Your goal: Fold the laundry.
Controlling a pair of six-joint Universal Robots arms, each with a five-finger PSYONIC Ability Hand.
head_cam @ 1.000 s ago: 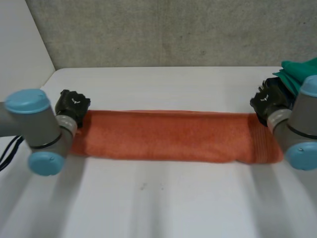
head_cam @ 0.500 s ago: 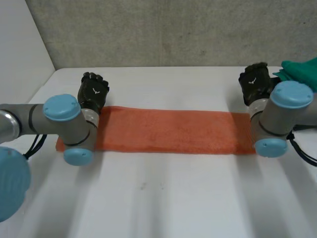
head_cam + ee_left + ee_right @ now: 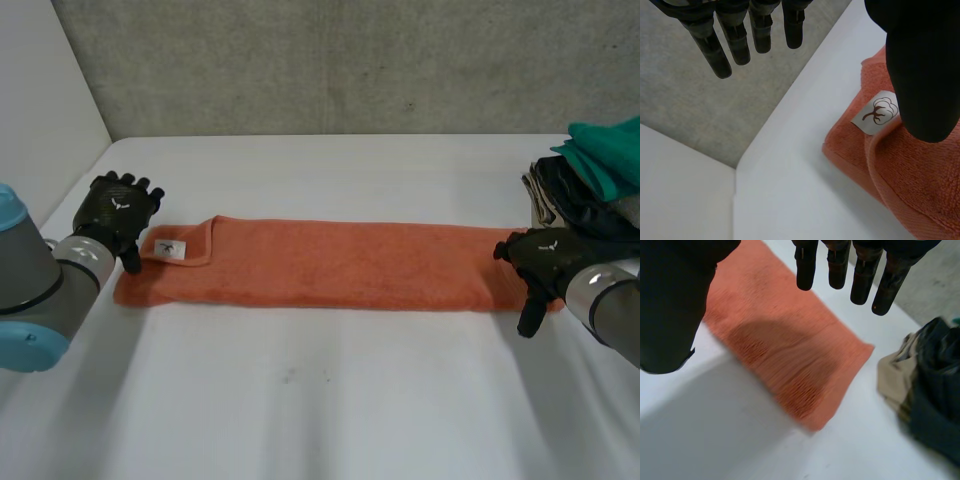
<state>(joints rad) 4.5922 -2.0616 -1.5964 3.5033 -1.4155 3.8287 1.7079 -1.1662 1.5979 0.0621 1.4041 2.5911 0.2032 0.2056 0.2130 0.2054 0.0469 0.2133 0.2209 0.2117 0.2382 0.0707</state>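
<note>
Setting: your lab bench. You have a white table [image 3: 330, 400], bare concrete wall [image 3: 330, 60] behind, white side panel [image 3: 40, 90].

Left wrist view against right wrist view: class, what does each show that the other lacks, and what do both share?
Left wrist view: a white label with a brown cotton-flower mark, on the end of the orange terry towel, by the thumb of the left hand. Right wrist view: a heap of dark and beige clothes near the towel's other end, not touching it. Both: the towel on the white table, and an open, empty black hand: the left hand there, the right hand here.
</note>
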